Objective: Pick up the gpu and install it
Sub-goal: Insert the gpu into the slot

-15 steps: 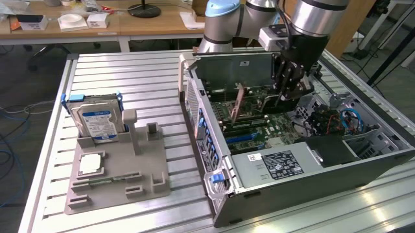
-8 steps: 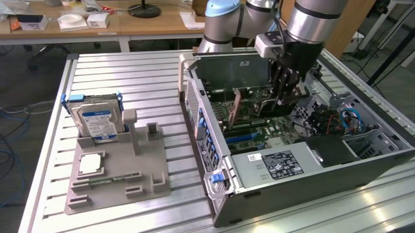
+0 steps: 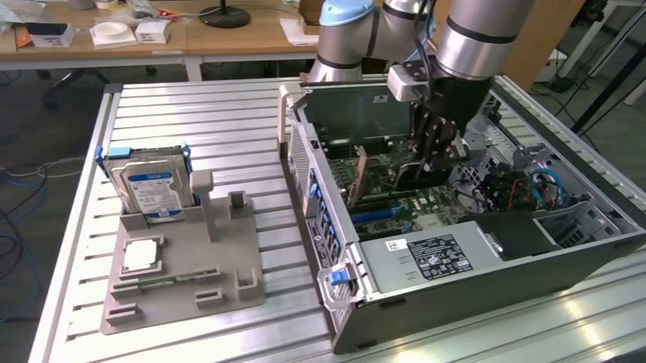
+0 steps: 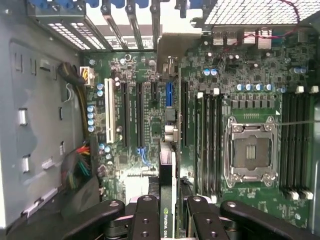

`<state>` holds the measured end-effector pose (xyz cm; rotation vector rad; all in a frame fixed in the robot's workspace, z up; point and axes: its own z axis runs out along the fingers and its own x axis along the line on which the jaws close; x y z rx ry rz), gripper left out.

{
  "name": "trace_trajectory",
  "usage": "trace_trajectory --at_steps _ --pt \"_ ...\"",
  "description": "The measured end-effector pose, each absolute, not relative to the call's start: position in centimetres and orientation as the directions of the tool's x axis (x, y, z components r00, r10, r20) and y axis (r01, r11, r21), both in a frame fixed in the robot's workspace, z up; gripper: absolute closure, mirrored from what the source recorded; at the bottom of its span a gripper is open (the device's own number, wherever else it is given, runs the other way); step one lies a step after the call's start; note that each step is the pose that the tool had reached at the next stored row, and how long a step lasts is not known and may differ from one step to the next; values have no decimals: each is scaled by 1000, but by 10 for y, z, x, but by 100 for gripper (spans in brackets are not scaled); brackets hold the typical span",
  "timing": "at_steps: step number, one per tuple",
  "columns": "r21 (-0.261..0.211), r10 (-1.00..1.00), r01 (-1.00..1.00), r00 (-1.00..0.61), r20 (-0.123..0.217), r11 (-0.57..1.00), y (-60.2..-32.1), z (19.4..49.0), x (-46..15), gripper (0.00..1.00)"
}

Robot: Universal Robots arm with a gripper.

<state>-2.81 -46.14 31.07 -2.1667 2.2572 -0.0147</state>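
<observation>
Your gpu [image 4: 167, 192] is clamped edge-on between the gripper [image 4: 169, 220]'s fingers [image 4: 145, 217], and it hangs inside the open computer case [image 3: 525, 295] over the motherboard [image 4: 230, 75]. It's in line with the blue expansion slot [image 4: 169, 95], with black slots on either side and the white slot [image 4: 108, 117] further off. The open CPU socket [image 4: 250, 150] and memory slots [image 4: 210, 145] sit close beside it. The cable bundle [image 4: 80, 165] lies well clear. Outside the case, the hard drive [image 3: 151, 189] stands in the grey holder [image 3: 181, 302].

Claw [image 4: 171, 210], gpu [image 4: 167, 170] inside case [image 3: 302, 162]; hard drive [image 3: 151, 189] on stand [image 3: 181, 283], exterior view's left.
</observation>
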Motion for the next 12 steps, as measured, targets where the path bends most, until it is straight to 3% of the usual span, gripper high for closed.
trace_trajectory --at_steps 12 --pt "-16 -999 -999 -37 -4 37 -464 292 -44 74"
